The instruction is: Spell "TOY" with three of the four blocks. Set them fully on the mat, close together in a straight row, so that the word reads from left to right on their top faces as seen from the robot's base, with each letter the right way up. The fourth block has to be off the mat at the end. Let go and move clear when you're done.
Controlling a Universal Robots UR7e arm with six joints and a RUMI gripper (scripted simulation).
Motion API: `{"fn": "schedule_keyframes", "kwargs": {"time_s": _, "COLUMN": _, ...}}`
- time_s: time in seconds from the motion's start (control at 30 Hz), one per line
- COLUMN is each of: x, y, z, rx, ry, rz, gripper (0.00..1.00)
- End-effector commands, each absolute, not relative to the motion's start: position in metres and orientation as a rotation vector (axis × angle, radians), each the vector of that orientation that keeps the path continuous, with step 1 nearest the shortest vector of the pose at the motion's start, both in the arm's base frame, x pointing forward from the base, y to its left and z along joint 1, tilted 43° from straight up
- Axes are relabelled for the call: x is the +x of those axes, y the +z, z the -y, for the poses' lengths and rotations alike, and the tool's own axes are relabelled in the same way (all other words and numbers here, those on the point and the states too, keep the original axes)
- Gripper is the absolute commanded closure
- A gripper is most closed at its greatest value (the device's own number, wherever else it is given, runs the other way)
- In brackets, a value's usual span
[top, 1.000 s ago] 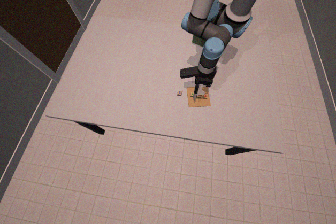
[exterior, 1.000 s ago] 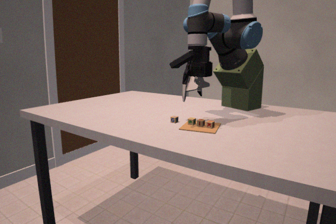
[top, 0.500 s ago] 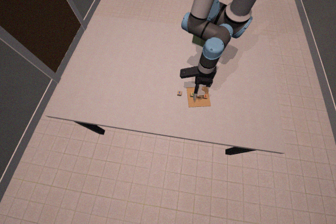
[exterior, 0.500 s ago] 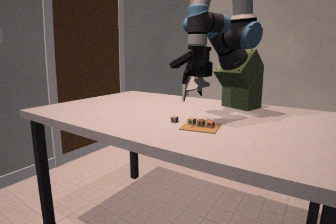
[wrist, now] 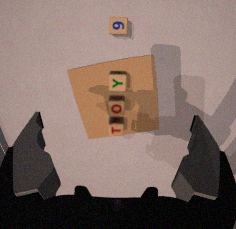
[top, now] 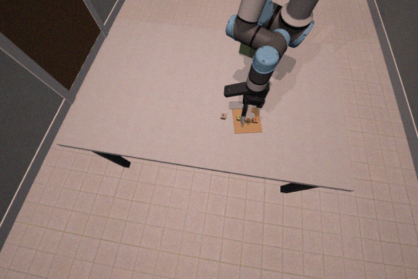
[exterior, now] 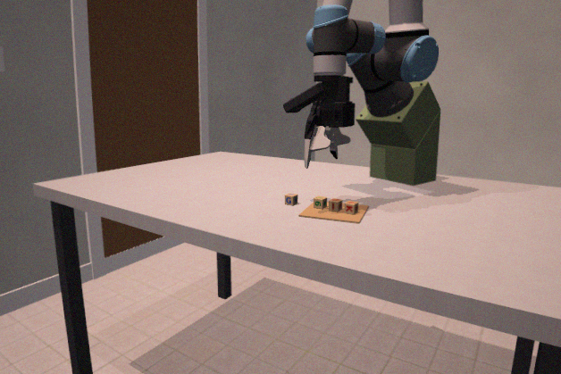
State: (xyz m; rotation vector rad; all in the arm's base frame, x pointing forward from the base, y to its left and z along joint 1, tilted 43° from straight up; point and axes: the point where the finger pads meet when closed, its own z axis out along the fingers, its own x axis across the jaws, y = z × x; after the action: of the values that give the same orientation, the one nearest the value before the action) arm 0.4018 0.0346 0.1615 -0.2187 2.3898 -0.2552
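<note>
The orange mat (top: 248,129) (exterior: 317,215) (wrist: 82,80) carries three wooden blocks in a straight row with small gaps. Seen from the base, the left one has a red T (top: 255,120) (exterior: 350,207) (wrist: 116,129), near the mat's edge; the middle one has a red O (exterior: 335,204) (wrist: 116,108); the right one has a green Y (top: 238,117) (exterior: 320,202) (wrist: 117,83). The letters look the right way up from there. The fourth block (top: 223,116) (exterior: 290,199) (wrist: 118,26), with a blue character on top, lies off the mat beyond the Y. My gripper (exterior: 321,162) (wrist: 117,115) is wide open and empty, above the mat.
The green robot base (exterior: 398,156) stands at the back of the table (top: 152,100) (exterior: 204,197). The arm and gripper cast shadows over the mat's base side. The fourth block is the only loose object beside the mat.
</note>
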Motion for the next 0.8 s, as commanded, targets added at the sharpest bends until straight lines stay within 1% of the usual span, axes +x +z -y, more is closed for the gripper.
{"fn": "schedule_keyframes", "kwargs": {"time_s": 0.0, "x": 0.399, "y": 0.165, "z": -0.035, "rx": -0.219, "ry": -0.255, "rz": -2.389, "gripper": 0.00}}
{"fn": "schedule_keyframes", "kwargs": {"time_s": 0.77, "x": 0.362, "y": 0.204, "z": -0.042, "rx": -0.219, "ry": -0.255, "rz": -2.389, "gripper": 0.00}}
